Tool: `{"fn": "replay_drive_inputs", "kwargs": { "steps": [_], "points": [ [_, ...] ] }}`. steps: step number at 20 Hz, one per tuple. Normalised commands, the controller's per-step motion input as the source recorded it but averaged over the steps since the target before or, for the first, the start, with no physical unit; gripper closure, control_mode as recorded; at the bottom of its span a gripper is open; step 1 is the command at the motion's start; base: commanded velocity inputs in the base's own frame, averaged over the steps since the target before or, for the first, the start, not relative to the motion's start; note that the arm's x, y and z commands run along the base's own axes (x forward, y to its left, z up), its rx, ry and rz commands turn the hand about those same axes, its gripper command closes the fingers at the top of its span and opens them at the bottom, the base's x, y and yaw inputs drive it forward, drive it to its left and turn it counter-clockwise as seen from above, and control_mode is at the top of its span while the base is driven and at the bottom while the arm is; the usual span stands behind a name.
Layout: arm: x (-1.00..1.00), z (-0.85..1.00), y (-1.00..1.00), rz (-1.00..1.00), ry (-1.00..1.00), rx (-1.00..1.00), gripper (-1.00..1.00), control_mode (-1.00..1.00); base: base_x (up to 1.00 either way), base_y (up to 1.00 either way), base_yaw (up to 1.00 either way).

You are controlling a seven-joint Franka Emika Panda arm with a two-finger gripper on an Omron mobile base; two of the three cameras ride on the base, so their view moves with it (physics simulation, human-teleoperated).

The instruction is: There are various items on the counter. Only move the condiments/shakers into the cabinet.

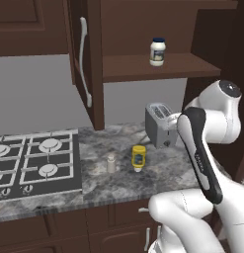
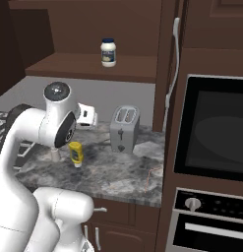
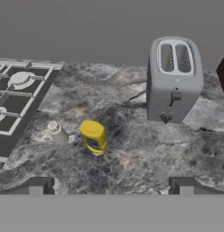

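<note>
The gripper (image 3: 111,185) hung spread and empty, tips partly cropped. Below stood the bottle (image 3: 93,136) and shaker (image 3: 57,132) on the counter (image 3: 145,154); the jar (image 1: 157,52) sat on the cabinet (image 1: 158,68) shelf.

Tool (image 3: 111,186) wide open, empty, angled downward.
</note>
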Motion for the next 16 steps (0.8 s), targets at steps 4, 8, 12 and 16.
{"fn": "replay_drive_inputs", "kwargs": {
  "steps": [4, 8, 12, 16],
  "points": [
    [-0.06, -0.62, 0.00, 0.29, 0.00, 0.01, -1.00, -1.00, 0.00, 0.00, 0.00],
    [-0.03, -0.33, -0.05, 0.21, 0.00, 0.00, -1.00, -1.00, 0.00, 0.00, 0.00],
    [0.00, -0.16, -0.03, 0.07, -0.02, 0.02, -1.00, -1.00, 0.00, 0.00, 0.00],
    [0.00, -0.24, 0.00, 0.07, 0.00, 0.03, -1.00, -1.00, 0.00, 0.00, 0.00]
  ]
}}
